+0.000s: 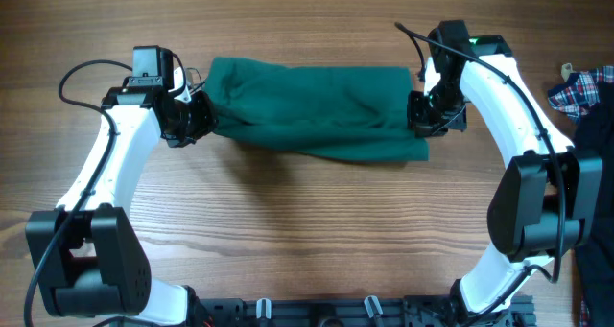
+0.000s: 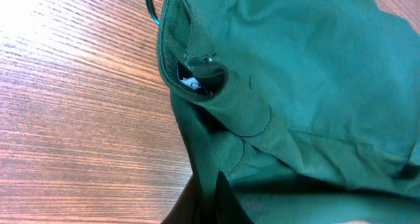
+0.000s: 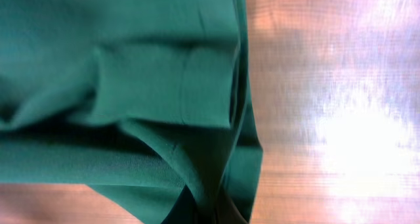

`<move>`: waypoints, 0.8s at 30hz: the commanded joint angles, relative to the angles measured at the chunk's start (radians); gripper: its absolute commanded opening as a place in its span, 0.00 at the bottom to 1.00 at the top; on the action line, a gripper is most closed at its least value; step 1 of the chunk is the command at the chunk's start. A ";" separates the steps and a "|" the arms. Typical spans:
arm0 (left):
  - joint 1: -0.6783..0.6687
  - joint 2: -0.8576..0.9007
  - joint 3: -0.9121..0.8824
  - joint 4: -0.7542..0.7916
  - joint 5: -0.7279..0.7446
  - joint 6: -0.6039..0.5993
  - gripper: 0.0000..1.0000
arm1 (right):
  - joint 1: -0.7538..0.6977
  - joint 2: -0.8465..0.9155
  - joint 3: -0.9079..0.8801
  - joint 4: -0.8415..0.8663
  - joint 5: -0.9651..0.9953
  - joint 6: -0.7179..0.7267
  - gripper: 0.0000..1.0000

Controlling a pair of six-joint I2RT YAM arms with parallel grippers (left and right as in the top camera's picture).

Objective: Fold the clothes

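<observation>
The plain dark green soft fabric garment (image 1: 312, 106) spans the far middle of the wooden table (image 1: 288, 231) as a long, wrinkled band folded lengthwise. The white left arm (image 1: 110, 164) bends in to its left end, the white right arm (image 1: 504, 87) to its right end. The left jaws are clamped shut on the left end, the right jaws on the right end. A small white label (image 2: 191, 84) shows inside the neck opening, its writing unreadable.
</observation>
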 commanded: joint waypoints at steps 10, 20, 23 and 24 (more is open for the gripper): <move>0.002 -0.023 0.021 -0.001 0.008 -0.005 0.04 | -0.005 -0.024 0.013 -0.113 0.025 0.008 0.43; 0.002 -0.023 0.021 -0.012 0.008 -0.002 0.04 | -0.005 -0.024 -0.376 0.219 -0.092 0.188 0.51; 0.002 -0.023 0.020 -0.012 0.008 -0.002 0.04 | -0.005 -0.024 -0.411 0.304 -0.179 0.188 0.47; 0.002 -0.023 0.020 -0.012 0.008 -0.002 0.04 | -0.005 -0.024 -0.412 0.305 -0.184 0.188 0.46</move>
